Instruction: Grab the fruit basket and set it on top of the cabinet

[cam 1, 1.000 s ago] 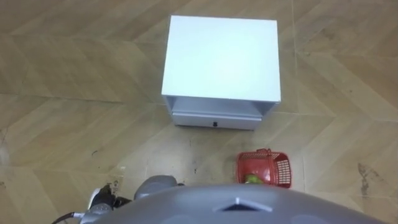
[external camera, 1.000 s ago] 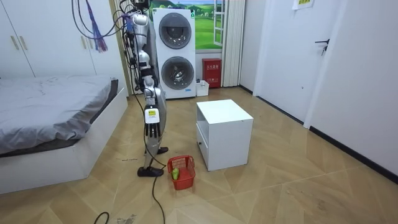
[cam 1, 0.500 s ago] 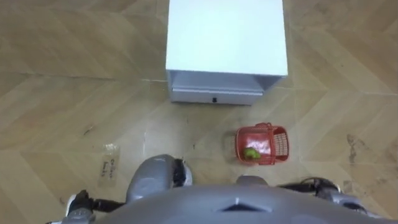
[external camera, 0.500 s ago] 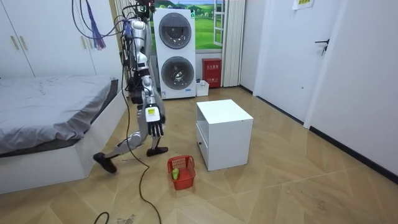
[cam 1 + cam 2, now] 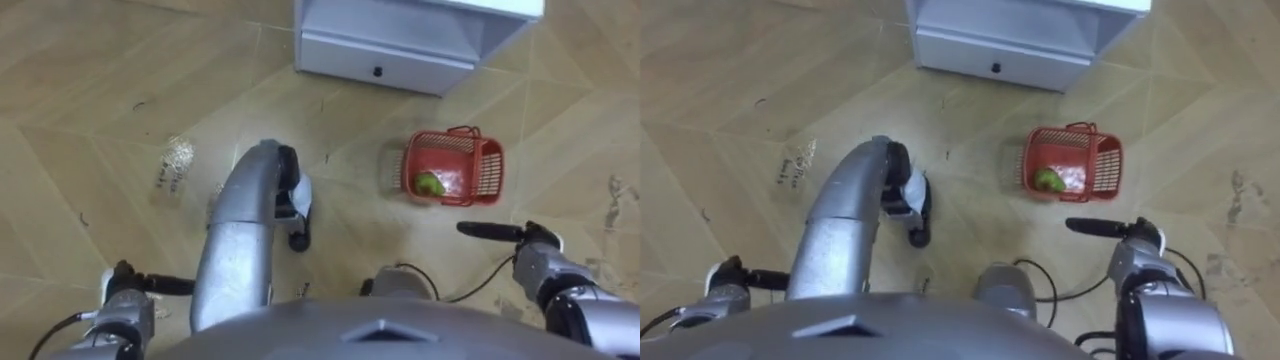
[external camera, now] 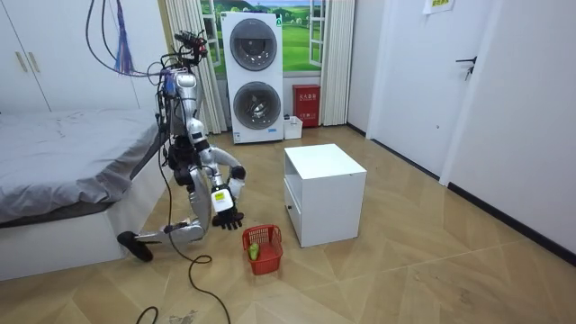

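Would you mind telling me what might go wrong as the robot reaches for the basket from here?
The right hand is open and short of the red basket, so it may nudge the basket rather than catch a handle. A tipped basket could spill the green fruit.

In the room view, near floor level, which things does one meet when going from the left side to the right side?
bed → right hand → fruit basket → white cabinet → door
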You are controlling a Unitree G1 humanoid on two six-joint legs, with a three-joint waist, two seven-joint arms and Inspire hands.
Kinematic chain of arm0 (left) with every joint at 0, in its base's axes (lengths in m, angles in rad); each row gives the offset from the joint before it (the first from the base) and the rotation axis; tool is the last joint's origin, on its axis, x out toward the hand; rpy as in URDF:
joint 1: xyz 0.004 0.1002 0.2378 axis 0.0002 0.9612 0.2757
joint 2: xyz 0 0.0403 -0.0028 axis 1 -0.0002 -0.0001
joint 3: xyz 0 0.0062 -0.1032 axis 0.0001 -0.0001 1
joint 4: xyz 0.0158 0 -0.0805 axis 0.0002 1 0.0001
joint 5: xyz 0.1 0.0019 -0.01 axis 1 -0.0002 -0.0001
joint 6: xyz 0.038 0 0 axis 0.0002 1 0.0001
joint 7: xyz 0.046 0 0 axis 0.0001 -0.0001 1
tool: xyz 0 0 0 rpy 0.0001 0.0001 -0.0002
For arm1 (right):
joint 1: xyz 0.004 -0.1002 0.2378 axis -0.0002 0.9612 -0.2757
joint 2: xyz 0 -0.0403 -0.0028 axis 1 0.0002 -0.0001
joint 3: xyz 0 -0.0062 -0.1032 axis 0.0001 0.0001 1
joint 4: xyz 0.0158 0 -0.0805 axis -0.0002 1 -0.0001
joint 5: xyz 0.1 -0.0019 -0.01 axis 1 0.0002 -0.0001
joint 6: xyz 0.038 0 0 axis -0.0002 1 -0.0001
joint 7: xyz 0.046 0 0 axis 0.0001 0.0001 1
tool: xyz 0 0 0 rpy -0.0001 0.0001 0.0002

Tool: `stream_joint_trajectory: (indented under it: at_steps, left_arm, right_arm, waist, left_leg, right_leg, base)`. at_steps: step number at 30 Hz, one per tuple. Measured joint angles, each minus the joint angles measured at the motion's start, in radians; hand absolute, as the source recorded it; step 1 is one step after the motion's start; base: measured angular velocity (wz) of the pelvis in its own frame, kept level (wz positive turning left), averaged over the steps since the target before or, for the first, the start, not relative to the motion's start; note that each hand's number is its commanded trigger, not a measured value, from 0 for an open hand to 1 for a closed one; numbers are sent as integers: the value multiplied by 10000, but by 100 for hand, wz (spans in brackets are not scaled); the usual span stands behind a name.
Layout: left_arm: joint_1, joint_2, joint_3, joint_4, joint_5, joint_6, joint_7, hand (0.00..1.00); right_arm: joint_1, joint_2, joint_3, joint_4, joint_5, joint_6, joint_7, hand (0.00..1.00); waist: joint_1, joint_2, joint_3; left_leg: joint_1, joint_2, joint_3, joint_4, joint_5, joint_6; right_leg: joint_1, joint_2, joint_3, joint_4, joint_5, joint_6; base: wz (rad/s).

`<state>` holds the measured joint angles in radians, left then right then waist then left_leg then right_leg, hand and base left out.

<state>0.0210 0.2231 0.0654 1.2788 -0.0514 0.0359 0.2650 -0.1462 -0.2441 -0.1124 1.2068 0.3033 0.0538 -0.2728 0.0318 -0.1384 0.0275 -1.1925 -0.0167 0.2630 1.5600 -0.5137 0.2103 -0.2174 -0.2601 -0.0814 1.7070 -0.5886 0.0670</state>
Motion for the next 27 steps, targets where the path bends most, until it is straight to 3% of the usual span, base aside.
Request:
stream_joint_trajectory:
  at_steps: [1, 3, 7, 9, 13, 16, 21, 27]
  left_arm:
    - [-42, 10, -64, 4, -9, -63, 68, 0]
    - [-242, 101, -125, 200, -25, -413, 362, 0]
    - [-307, 139, -417, 325, -334, -694, 671, 0]
    - [-274, 178, -497, 338, -332, -791, 784, 0]
    - [-127, 196, -895, 355, -370, -869, 751, 0]
    - [-13, 202, -1282, 352, -356, -930, 611, 0]
    - [272, 239, -1473, 344, -335, -935, 418, 0]
    - [449, 286, -1706, 333, -265, -1017, 235, 0]
  right_arm:
    - [-3, -10, 1, -172, -22, -45, -35, 0]
    - [-40, -12, -4, -887, -349, -320, -98, 0]
    - [-278, -26, -125, -1867, -410, -818, -437, 0]
    - [-300, -34, -221, -2501, -660, -1011, -670, 0]
    - [-316, -60, -246, -2890, -1127, -1266, -942, 0]
    - [-315, -213, -244, -3312, -1128, -1266, -954, 0]
    - [-567, -780, -248, -3998, -1138, -1274, -1189, 0]
    - [-778, -809, -173, -4056, -1228, -1282, -1166, 0]
  waist:
    - [-28, -27, 16]
    - [-126, -247, 105]
    - [-452, -341, 106]
    - [-505, -400, 108]
    - [-577, -429, 135]
    - [-644, -418, 94]
    - [-758, -414, 87]
    - [-678, -417, 86]
  left_leg:
    - [-95, -15, 9, 202, -47, 2]
    - [-521, -167, 53, 843, -68, -5]
    - [-894, -328, 67, 1613, -91, -36]
    - [-1006, -336, 112, 2041, -148, -66]
    - [-1104, -321, 112, 2364, -192, -204]
    - [-1154, -311, 130, 2233, -100, -371]
    - [-1244, -306, 108, 2164, -65, -467]
    - [-1237, -330, 135, 2046, -6, -573]
  right_leg:
    - [-25, -7, 10, 289, -5, -11]
    - [-86, 4, 14, 1346, -111, -224]
    - [91, 34, -79, 2403, -198, -364]
    - [302, 25, -96, 2890, -348, -539]
    - [529, 25, -192, 3274, -586, -547]
    - [356, 4, -97, 3323, -611, -539]
    - [168, -19, 4, 3318, -624, -507]
    - [102, -67, 6, 3341, -623, -507]
  base:
    - [28]
    - [37]
    - [28]
    - [14]
    - [6]
    - [-2]
    - [-3]
    - [0]
